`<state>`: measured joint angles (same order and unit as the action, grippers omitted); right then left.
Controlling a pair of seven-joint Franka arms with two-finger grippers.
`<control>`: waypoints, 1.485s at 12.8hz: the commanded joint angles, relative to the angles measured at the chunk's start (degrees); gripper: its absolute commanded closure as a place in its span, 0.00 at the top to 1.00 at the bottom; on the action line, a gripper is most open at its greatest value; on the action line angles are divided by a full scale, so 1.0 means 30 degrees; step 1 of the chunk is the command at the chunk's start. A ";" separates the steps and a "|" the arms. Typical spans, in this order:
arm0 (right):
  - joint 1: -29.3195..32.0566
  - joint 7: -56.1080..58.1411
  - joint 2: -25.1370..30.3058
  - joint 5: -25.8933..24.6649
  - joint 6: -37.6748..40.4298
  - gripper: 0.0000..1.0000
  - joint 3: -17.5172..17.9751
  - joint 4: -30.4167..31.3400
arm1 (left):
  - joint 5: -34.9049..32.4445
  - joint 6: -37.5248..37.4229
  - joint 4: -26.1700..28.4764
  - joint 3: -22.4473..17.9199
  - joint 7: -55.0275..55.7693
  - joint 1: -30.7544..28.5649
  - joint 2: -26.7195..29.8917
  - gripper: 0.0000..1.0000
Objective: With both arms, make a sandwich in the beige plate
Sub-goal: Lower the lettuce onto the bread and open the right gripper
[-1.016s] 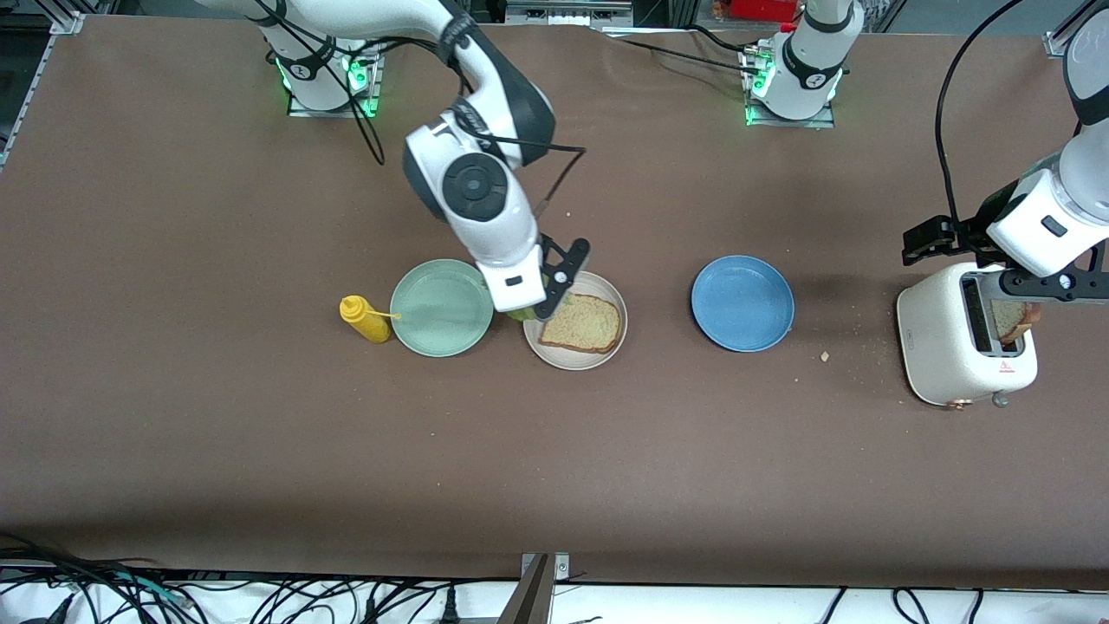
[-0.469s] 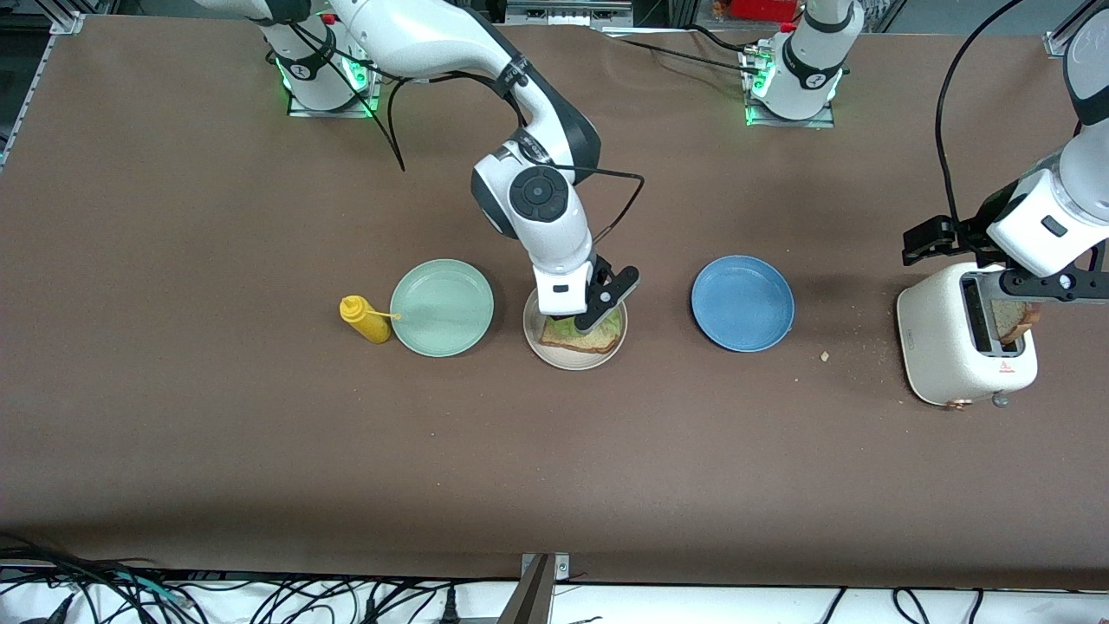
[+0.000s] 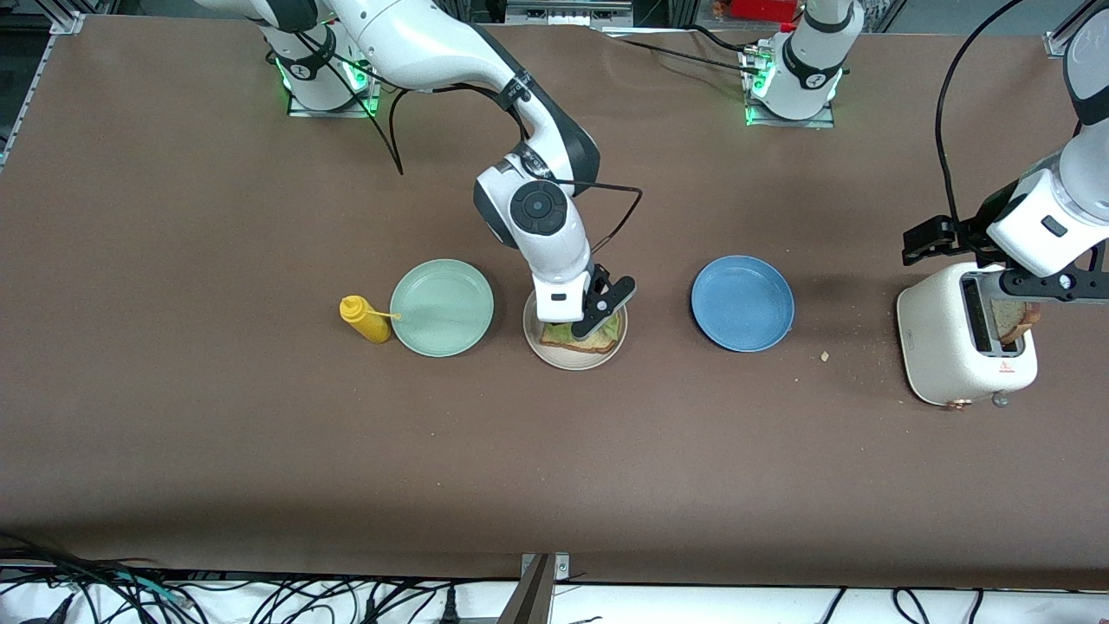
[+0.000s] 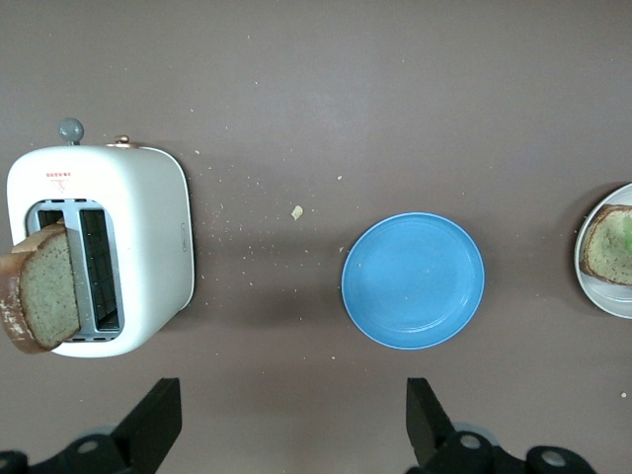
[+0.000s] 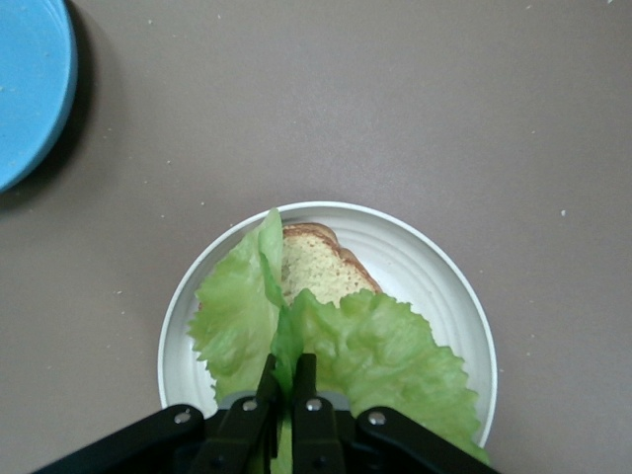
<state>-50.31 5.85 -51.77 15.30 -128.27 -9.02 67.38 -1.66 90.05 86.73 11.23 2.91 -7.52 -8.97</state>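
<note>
The beige plate (image 3: 573, 364) holds one bread slice (image 3: 591, 345). A crinkled green lettuce leaf (image 3: 561, 332) lies over that slice, covering most of it. My right gripper (image 3: 576, 327) hangs low over the plate, shut on the lettuce (image 5: 380, 346) at a fold in its middle. Bread (image 5: 314, 265) shows past the leaf on the plate (image 5: 420, 244). A second bread slice (image 3: 1014, 318) stands in a slot of the white toaster (image 3: 949, 347) at the left arm's end. My left gripper (image 3: 1055, 288) waits open above the toaster (image 4: 148, 237), holding nothing.
A blue plate (image 3: 742, 303) sits between the beige plate and the toaster. A mint-green plate (image 3: 442, 308) and a yellow squeeze bottle (image 3: 364, 319) stand toward the right arm's end. Crumbs lie around the toaster.
My right gripper carried the lettuce from the plate's edge by the mint-green plate to over the bread slice and lowered it. The left arm has not moved.
</note>
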 commanded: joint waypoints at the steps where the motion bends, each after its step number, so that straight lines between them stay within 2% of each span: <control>1: -0.0135 -0.0105 -0.0671 0.0642 -0.0835 0.00 -0.0099 -0.0196 | -0.0588 -0.0046 -0.0432 0.0064 -0.0177 -0.0041 -0.0205 1.00; 6: -0.0194 -0.0162 -0.0672 0.0672 -0.2155 0.00 -0.0070 0.0802 | -0.0588 -0.0075 -0.0432 0.0064 -0.0178 -0.0041 -0.0205 1.00; 7: -0.0194 -0.0105 -0.0643 0.0672 -0.2155 0.26 -0.0070 0.0802 | -0.0588 -0.0046 -0.0432 0.0064 -0.0206 -0.0041 -0.0205 1.00; 8: -0.0223 0.0128 -0.0584 0.0672 -0.2097 0.99 -0.0099 0.0860 | -0.0588 -0.0074 -0.0432 0.0093 -0.0178 -0.0041 -0.0205 1.00; 13: -0.0194 0.0218 0.0673 0.1637 -0.0518 1.00 -0.0275 0.0948 | -0.0588 -0.0075 -0.0432 0.0093 -0.0177 -0.0041 -0.0205 1.00; 14: -0.0194 0.0276 0.1285 0.1639 -0.0428 1.00 -0.0479 0.1500 | -0.0588 -0.0046 -0.0432 0.0093 -0.0177 -0.0041 -0.0205 1.00; 16: 0.0679 0.0713 0.3768 0.1552 -0.0485 1.00 -0.0481 0.4273 | -0.0588 -0.0046 -0.0432 0.0093 -0.0177 -0.0041 -0.0205 1.00; 19: 0.2758 0.3872 0.7198 0.1639 -0.0398 1.00 -0.0510 0.7560 | -0.0500 -0.0075 -0.0432 0.0064 -0.0206 -0.0041 -0.0234 1.00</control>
<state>-45.72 11.60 -39.88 19.01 -129.69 -11.37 79.45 -1.66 90.05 86.72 11.23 2.91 -7.53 -8.97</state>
